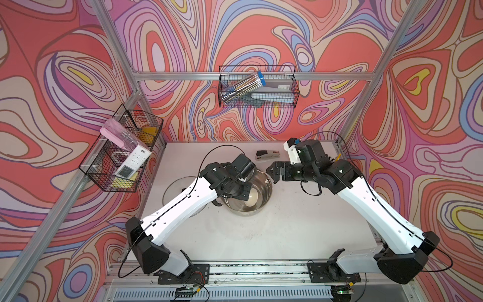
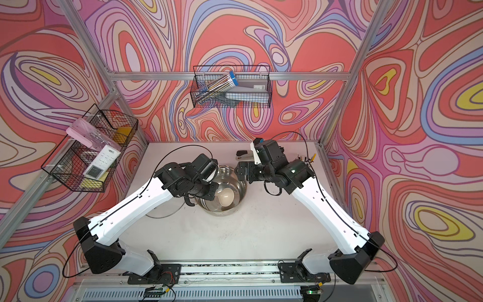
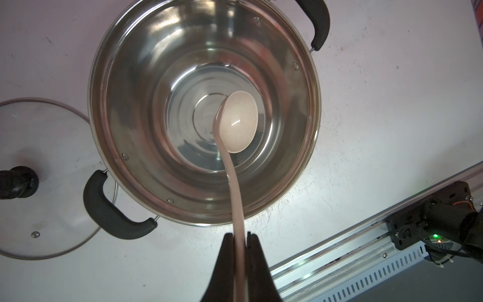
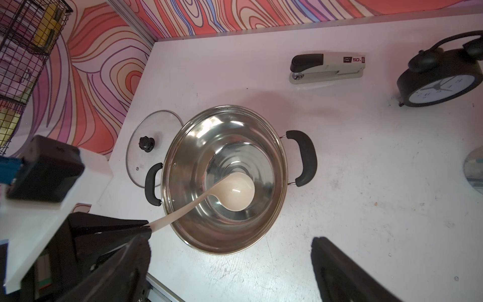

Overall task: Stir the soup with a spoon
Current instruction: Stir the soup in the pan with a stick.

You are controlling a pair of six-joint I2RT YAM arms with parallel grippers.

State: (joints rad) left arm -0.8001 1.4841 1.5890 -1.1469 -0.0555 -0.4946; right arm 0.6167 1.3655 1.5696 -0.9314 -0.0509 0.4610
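White tabletop (image 1: 287,230) under swirl-patterned walls: at left, the glass lid (image 3: 52,209) lies flat just beside the pot (image 3: 136,78), leaving its mouth free for stirring. Left claw (image 3: 239,235) pinches the spoon (image 3: 239,121) high on its handle, so the bowl sits low inside the pot; at right, the right claw (image 1: 272,174) hovers spread and empty near the rim, likely so as not to block the stirring path.

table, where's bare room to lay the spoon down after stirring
Widest bare patch: table between pot and front rail. Crowded: lid right beside the pot, stapler and clock toward the back wall.
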